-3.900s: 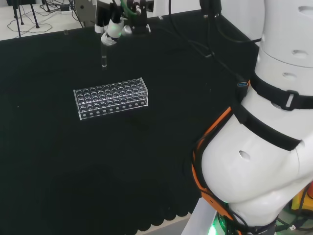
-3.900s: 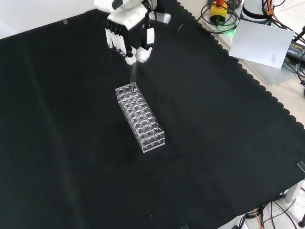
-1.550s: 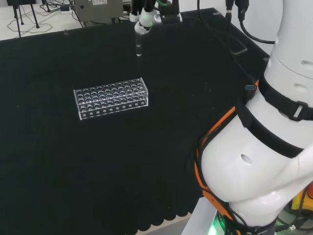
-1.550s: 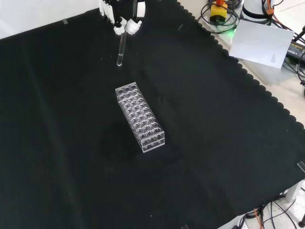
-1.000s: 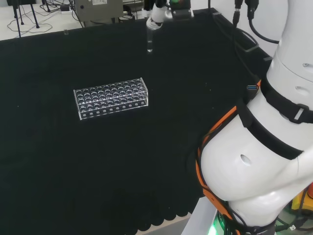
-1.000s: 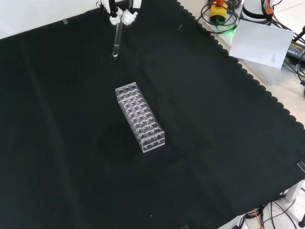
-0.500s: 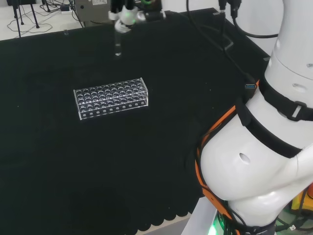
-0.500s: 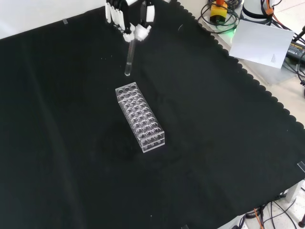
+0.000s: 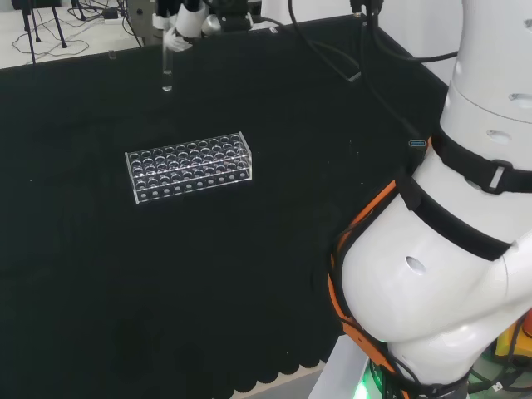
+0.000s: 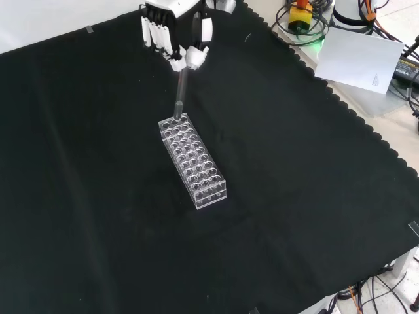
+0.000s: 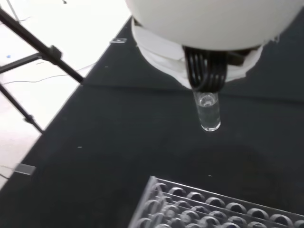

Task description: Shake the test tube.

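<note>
While fingers [image 10: 196, 56] pinch test tube [image 10: 179, 93] upright, clear rack [image 10: 193, 159] sits below on cloth [image 10: 294, 196].

A clear tube rack [image 10: 193, 160] lies mid-frame on the black cloth [image 10: 294, 196]; white paper [image 10: 363, 59] sits upper right.

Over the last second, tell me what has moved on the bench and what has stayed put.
The black and white hand, pinching the clear glass test tube, swung it to the left in the head view and higher in the front view, so the tube's tip now shows just above the far end of the clear plastic rack. The grip on the tube is unchanged; it hangs upright. The rack has not moved on the black cloth.
</note>
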`<act>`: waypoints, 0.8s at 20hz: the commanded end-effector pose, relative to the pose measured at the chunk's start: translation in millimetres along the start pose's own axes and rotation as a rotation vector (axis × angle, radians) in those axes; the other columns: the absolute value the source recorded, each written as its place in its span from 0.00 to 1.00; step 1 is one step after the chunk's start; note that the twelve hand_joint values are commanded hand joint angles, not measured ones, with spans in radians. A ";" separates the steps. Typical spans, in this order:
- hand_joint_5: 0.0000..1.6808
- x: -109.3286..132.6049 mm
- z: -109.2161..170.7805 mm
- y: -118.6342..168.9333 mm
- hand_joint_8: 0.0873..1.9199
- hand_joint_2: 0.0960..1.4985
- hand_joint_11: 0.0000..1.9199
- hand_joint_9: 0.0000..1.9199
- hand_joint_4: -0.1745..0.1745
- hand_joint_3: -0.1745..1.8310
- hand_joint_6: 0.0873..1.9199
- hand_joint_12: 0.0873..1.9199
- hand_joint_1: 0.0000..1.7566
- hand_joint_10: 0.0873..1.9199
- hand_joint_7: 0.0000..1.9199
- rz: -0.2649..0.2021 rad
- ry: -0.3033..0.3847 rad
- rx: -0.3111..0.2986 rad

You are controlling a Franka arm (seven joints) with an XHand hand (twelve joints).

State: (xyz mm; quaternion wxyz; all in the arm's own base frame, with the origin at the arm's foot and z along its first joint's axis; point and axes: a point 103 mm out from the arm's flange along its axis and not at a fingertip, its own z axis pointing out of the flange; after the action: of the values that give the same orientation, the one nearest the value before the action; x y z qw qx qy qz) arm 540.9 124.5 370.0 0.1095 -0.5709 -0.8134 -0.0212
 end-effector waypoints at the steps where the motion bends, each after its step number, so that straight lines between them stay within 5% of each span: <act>1: 0.88 15.3 3.1 8.4 0.22 0.31 0.60 0.73 0.00 0.46 0.00 0.57 0.82 0.19 0.80 -0.030 0.013 0.007; 5: 0.90 -16.1 5.2 -5.6 0.11 0.26 0.61 0.77 0.00 0.51 0.08 0.57 0.83 0.09 0.84 0.026 -0.015 0.020; 16: 0.90 -94.0 -2.7 -46.2 0.10 0.25 0.61 0.78 0.00 0.51 0.10 0.57 0.83 0.07 0.85 0.200 -0.102 0.042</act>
State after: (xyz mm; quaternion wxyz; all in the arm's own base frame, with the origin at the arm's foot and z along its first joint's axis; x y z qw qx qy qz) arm 534.3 51.6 357.1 0.0920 -0.6232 -0.7763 0.0222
